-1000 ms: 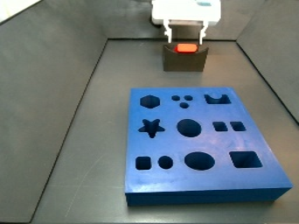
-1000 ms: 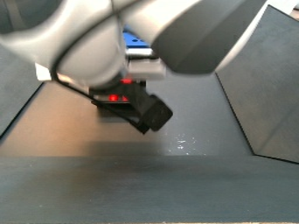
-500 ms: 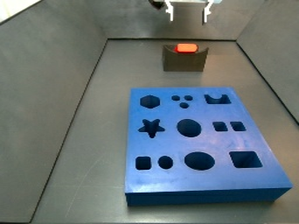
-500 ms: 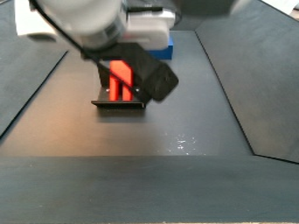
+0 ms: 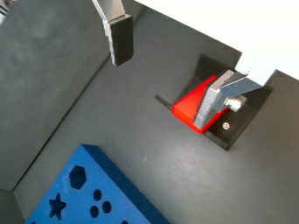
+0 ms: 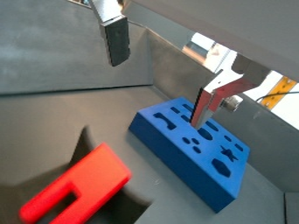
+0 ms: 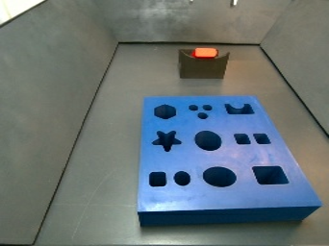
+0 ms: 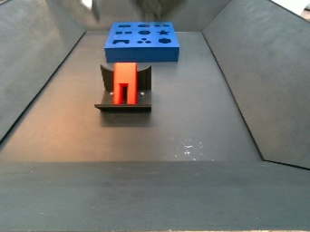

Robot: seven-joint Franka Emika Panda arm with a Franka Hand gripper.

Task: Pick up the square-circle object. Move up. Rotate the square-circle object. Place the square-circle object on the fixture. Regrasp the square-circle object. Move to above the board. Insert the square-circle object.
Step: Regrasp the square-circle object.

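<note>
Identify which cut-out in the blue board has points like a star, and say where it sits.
The star cut-out is the only pointed one, sitting on the board beside a round hole. The open gripper is raised above the fixture.

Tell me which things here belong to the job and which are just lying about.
Part of the job: square-circle object, resting on the fixture; board; gripper, open and empty above the fixture in both wrist views.

Just lying about: nothing that shows in these views.
</note>
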